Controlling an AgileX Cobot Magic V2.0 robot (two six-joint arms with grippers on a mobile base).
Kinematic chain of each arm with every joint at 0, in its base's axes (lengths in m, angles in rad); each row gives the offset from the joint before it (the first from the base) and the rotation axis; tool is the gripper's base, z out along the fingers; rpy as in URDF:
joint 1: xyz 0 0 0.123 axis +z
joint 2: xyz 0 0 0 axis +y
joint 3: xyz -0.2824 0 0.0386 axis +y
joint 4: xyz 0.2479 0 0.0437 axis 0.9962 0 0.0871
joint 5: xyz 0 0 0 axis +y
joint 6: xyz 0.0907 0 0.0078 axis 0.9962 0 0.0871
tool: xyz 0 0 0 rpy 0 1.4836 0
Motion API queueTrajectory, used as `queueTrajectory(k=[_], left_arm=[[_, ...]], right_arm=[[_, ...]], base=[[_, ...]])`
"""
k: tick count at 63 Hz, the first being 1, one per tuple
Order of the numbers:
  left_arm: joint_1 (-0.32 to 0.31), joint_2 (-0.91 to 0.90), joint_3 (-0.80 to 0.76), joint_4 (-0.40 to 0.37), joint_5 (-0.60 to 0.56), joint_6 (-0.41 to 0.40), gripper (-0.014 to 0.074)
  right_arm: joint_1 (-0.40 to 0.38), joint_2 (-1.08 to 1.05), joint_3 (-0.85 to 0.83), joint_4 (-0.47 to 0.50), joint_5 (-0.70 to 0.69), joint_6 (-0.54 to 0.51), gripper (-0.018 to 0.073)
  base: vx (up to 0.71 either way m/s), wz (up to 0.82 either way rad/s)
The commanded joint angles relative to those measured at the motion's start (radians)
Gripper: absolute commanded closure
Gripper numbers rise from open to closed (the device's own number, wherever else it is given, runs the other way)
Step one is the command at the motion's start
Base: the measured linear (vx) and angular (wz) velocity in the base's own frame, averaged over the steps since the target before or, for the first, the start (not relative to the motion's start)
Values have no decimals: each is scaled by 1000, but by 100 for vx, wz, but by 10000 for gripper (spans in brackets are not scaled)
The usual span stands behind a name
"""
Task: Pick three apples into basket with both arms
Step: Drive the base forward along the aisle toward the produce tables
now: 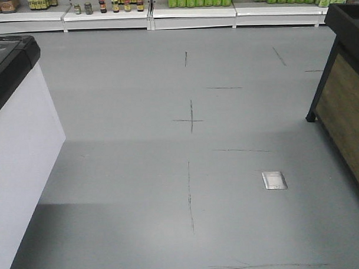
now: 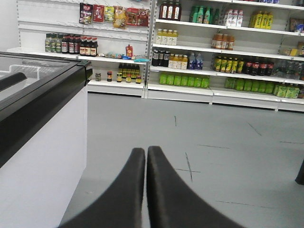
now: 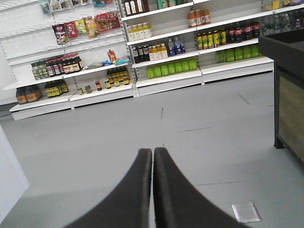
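Shows left gripper (image 2: 146, 152) narrowed fully, fingertips touching; shows right gripper (image 3: 152, 152) likewise. Faces grey floor (image 1: 137, 112) and stocked shelves (image 2: 199, 49).

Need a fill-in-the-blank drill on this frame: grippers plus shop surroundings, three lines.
The left gripper and right gripper, both black-fingered, are each ____, holding nothing. The white chest freezer with a black rim stands on the ____ side of the front view. The small square metal plate set in the grey floor lies in the ____ half of the front view.
Missing words: shut; left; right.
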Motion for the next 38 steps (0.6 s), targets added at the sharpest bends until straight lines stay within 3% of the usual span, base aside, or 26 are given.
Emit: queueTrajectory(k=[1, 38], left_arm=[[-7, -13, -26, -1, -73, -11, 603], [-7, -13, -26, -1, -73, -11, 603]], right_arm=[[-4, -11, 12, -12, -68, 0, 564], [-4, -11, 12, -12, -68, 0, 564]], base=[[15, -6], [19, -8]])
